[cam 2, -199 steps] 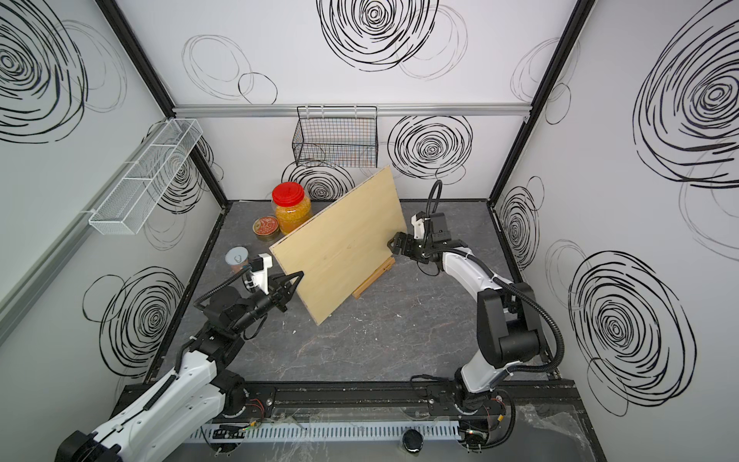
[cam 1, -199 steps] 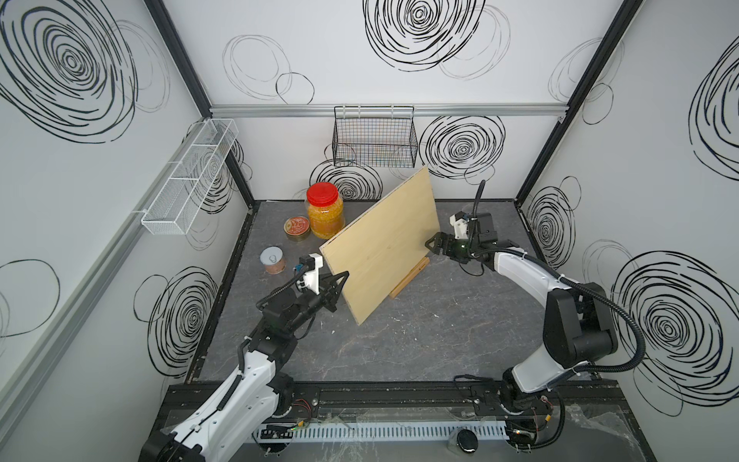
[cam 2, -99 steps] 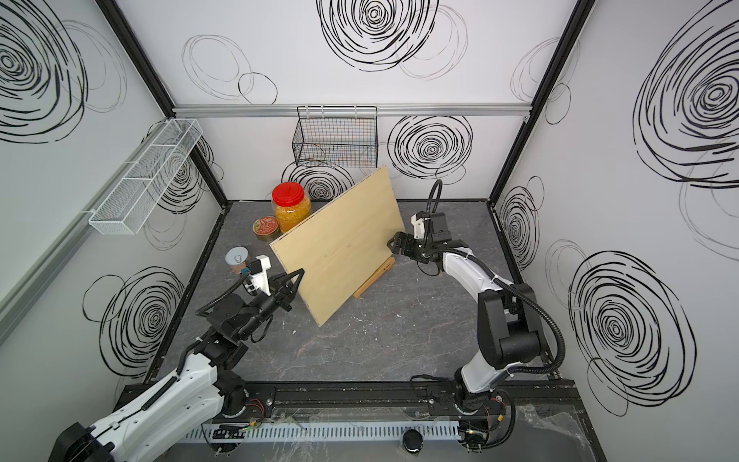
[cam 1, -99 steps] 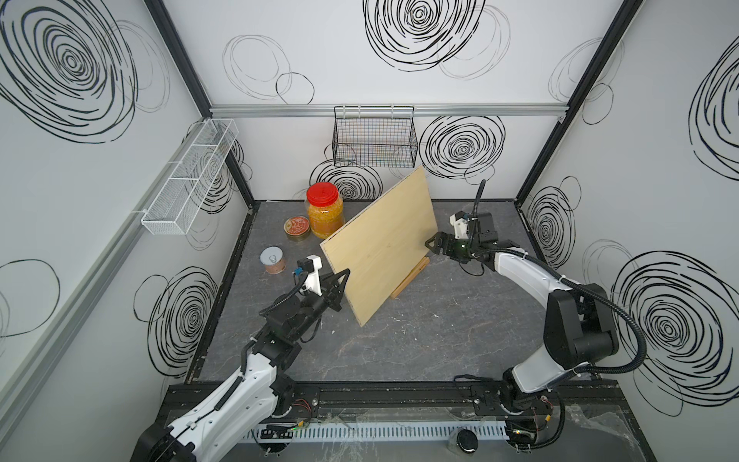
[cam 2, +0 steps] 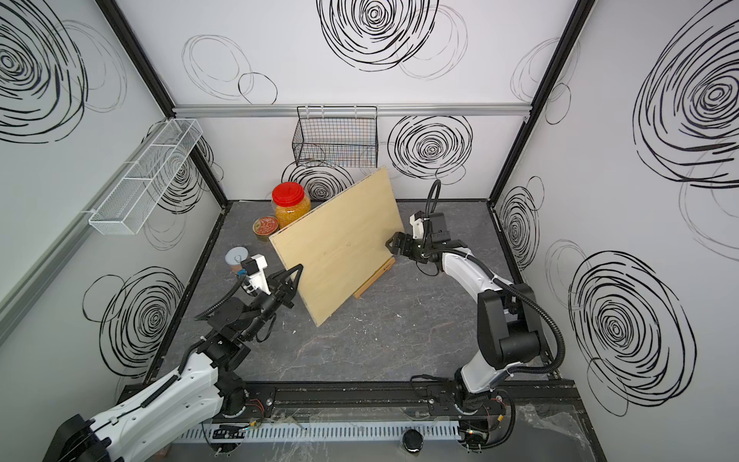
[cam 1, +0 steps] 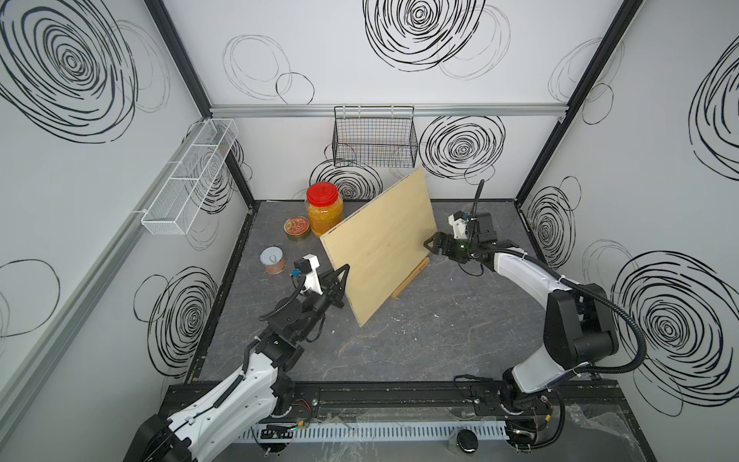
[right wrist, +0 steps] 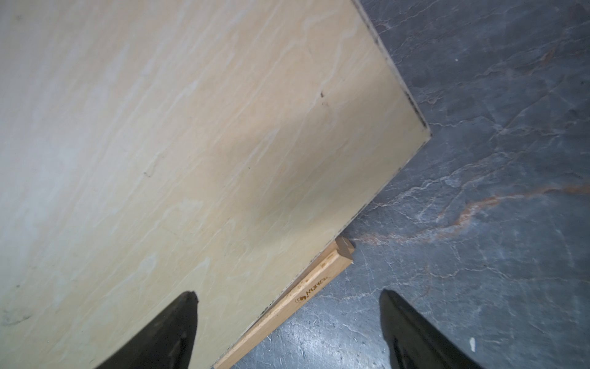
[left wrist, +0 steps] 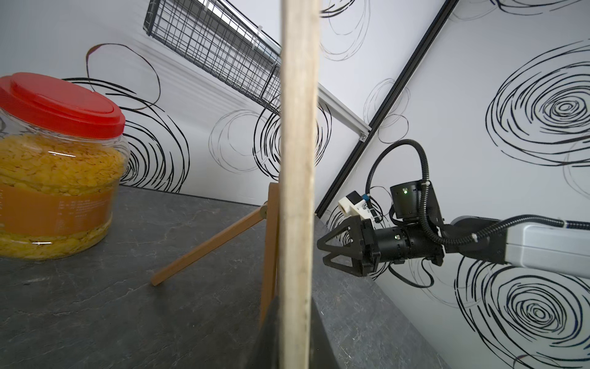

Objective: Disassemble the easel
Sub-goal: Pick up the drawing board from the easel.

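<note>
I note the left gripper [cam 1: 344, 269] clamped shut on the plywood board's [cam 1: 380, 244] left edge, the board leaning on the easel [cam 1: 412, 276] mid-table, and the right gripper [cam 1: 427, 244] wide open and empty beside its right edge, so I judge a one-sided lift could twist the board and topple the easel.

The board [cam 1: 380, 244] leans on the easel [cam 1: 412, 276], with the jar [cam 1: 324, 208] behind it.

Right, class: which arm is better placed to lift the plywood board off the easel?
Left, probably. The left gripper is clamped on the edge of the plywood board; the right gripper is open, beside the opposite edge, empty.
</note>
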